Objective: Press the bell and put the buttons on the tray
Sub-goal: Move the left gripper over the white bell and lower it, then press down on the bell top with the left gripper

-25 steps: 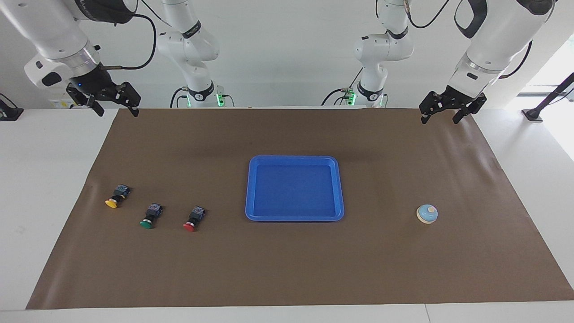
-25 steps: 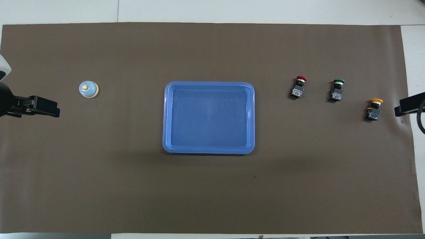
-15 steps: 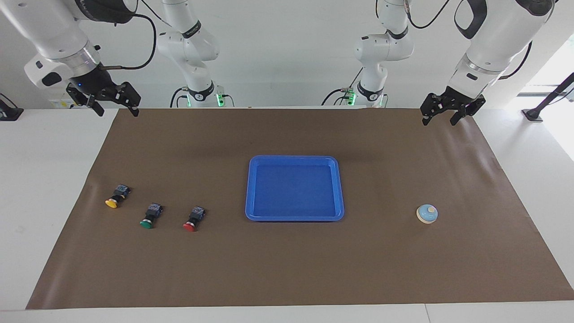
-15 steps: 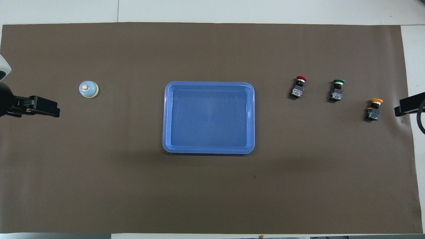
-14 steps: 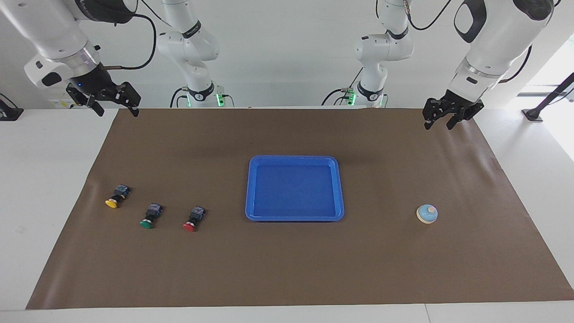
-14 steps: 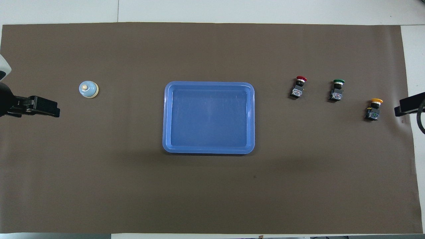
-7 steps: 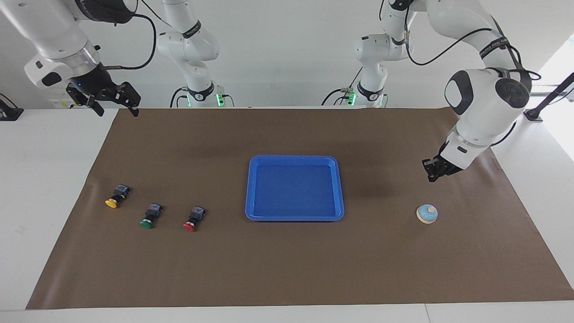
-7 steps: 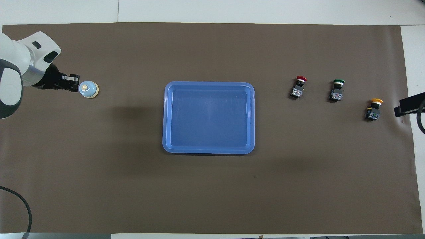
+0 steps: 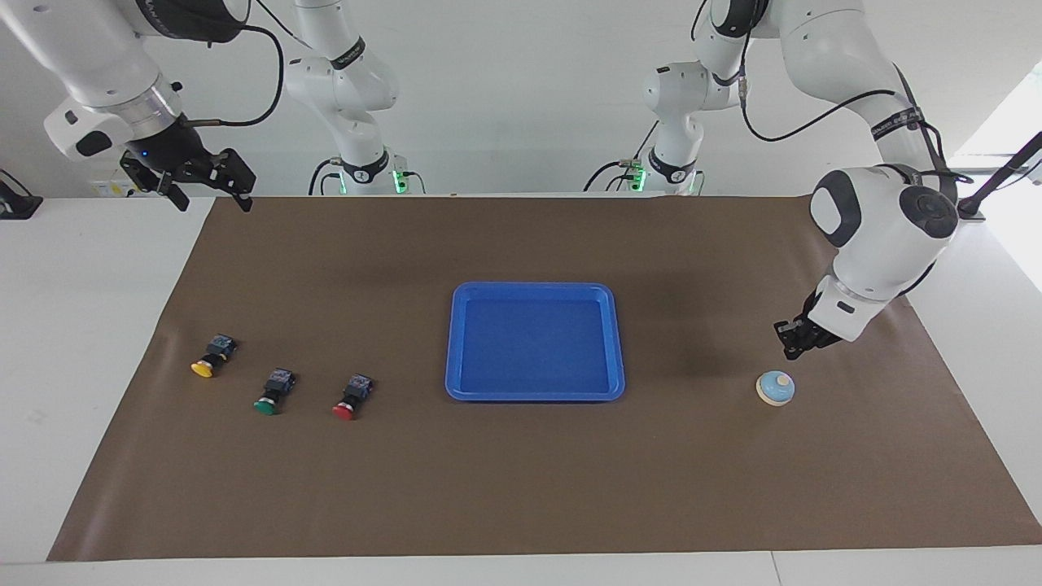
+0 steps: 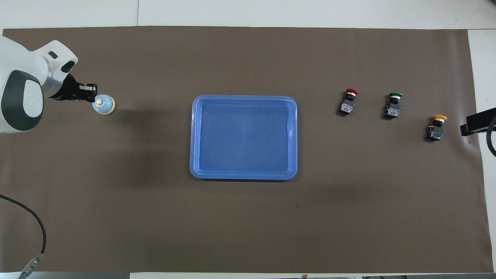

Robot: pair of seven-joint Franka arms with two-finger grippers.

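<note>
- The left gripper [image 9: 788,351] hangs over the brown mat with its fingertips pinched together and nothing between them, a blunt point fit for prodding.
- The bell [image 9: 776,388] sits on the mat just below that tip and slightly toward the tray [image 9: 535,395]; from across the table a thin gap shows between tip and cream knob, so I judge them apart, not touching.
- From above, the left gripper [image 10: 91,90] overlaps the bell's [image 10: 103,104] rim, which fits a tip raised above it rather than pressing it.
- The press looks to me like a short drop with a small nudge toward the tray to land on the knob; too little nudge and the tip would strike the dome's slope.
- The right gripper [image 9: 207,184] waits over its own corner of the mat, jaws spread wide, empty.
- The three buttons [image 9: 277,388] lie in a row well apart from the left gripper, past the tray and closer to the right one; the tray holds nothing.
</note>
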